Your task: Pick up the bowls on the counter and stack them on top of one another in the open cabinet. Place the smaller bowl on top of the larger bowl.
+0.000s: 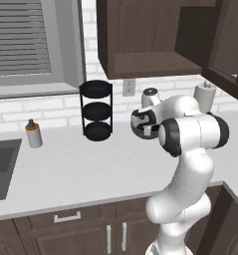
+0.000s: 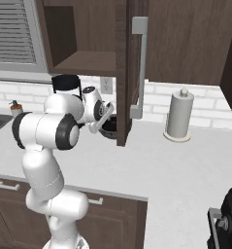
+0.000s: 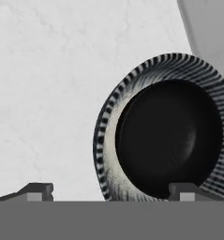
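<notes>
Honestly the risk I see is that the stack is sitting on the counter (image 1: 65,164), not in the open cabinet (image 1: 150,55) up above it, so the whole stack likely has to go up there, and a grab on just one rim could tip it or slide the smaller bowl (image 3: 172,138) out. That black one is nested inside the larger bowl (image 3: 106,140). The gripper (image 3: 111,191) hangs right over them with fingers spread wide, holding nothing, one fingertip (image 3: 186,190) over the near rim, the other off over bare counter.

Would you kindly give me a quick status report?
Pincer open. Smaller bowl nested in larger bowl on counter. Open cabinet shelf bare.
</notes>
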Motion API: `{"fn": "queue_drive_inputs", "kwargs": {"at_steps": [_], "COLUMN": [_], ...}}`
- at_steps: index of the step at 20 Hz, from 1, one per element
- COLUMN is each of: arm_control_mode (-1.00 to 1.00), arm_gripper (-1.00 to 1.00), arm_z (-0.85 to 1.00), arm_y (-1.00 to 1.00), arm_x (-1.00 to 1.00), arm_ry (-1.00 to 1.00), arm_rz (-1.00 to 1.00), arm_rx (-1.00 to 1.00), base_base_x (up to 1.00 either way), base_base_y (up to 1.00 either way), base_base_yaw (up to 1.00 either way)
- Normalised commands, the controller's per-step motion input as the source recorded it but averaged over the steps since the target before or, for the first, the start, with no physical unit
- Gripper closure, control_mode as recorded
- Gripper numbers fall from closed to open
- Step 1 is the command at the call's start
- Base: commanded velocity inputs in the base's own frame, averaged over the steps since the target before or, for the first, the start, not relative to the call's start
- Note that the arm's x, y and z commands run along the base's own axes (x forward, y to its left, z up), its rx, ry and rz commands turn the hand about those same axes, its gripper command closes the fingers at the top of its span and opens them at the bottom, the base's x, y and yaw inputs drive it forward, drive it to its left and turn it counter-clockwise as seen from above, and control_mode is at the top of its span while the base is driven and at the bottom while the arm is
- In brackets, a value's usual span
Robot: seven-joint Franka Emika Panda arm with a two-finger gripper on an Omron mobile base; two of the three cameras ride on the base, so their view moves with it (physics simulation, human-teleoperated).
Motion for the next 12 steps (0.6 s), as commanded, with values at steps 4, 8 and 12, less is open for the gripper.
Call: {"fn": "queue_drive_inputs", "kwargs": {"at_steps": [4, 8, 12], "arm_control_mode": [-1.0, -1.0, -1.0], "arm_gripper": [-1.0, -1.0, -1.0], "arm_z": [-0.28, -0.43, -0.5], "arm_y": [0.02, 0.0, 0.0], "arm_x": [-0.1, 0.07, 0.28], "arm_ry": [0.0, 0.0, 0.0], "arm_rz": [0.0, 0.0, 0.0], "arm_rx": [0.02, 0.0, 0.0], "base_base_x": [0.0, 0.0, 0.0], "base_base_y": [0.0, 0.0, 0.0], "base_base_yaw": [0.0, 0.0, 0.0]}}
